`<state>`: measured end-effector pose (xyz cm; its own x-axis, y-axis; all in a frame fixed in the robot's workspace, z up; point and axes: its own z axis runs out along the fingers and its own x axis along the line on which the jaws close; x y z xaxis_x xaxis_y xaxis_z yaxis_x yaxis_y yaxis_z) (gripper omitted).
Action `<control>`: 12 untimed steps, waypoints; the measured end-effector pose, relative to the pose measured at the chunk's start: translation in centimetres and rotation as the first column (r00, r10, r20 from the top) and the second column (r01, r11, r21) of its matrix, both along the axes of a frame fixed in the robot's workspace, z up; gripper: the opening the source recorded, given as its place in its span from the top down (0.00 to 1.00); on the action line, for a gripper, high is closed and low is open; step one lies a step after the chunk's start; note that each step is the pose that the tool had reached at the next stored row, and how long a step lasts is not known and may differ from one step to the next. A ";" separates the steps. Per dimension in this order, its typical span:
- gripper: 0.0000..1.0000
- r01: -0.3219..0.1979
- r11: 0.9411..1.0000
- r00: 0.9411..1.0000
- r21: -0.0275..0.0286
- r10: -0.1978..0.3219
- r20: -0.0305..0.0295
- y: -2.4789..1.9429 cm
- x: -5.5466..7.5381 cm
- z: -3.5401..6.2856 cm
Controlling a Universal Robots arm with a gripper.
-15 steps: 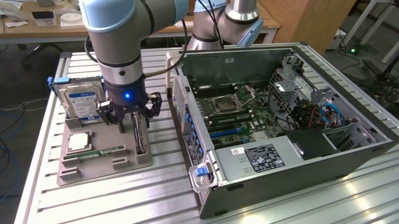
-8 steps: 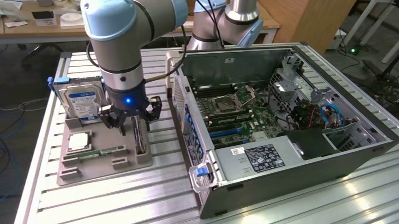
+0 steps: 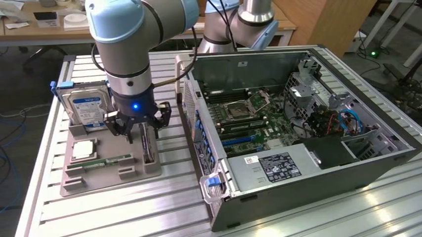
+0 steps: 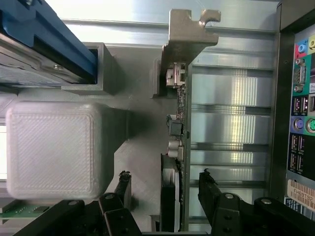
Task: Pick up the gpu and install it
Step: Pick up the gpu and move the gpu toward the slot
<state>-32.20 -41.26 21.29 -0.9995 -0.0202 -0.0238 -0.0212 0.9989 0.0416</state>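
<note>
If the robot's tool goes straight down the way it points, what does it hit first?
Most likely the gpu: it stands on edge right below the open tool, between its fingers. The fingers may pass either side of it toward the grey holder, but depth is hard to judge.

The thin gpu (image 4: 178, 132) stands on edge, apparently upright.

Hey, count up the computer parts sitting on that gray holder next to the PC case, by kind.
hard drive: 1
gpu: 1
memory stick: 1
square chip: 1
Total: 4
</note>
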 end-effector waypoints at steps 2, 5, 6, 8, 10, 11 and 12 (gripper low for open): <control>0.34 0.000 1.000 1.000 0.000 0.000 0.000 0.00 0.0 0.00; 0.34 0.000 1.000 1.000 0.000 0.000 0.000 0.00 0.0 0.00; 0.34 0.000 1.000 1.000 0.000 0.000 0.000 0.00 0.0 0.00; 0.35 0.000 1.000 1.000 0.000 0.000 0.000 0.00 0.0 -0.02; 0.42 0.000 1.000 1.000 0.000 0.000 0.000 0.00 0.1 -0.04; 0.48 0.000 1.000 1.000 0.000 0.000 0.000 0.00 0.1 -0.07; 0.48 0.000 1.000 1.000 0.000 0.000 0.000 0.00 0.2 -0.11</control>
<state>-32.02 -41.26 21.18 -0.9995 -0.0203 -0.0239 -0.0213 0.9989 0.0412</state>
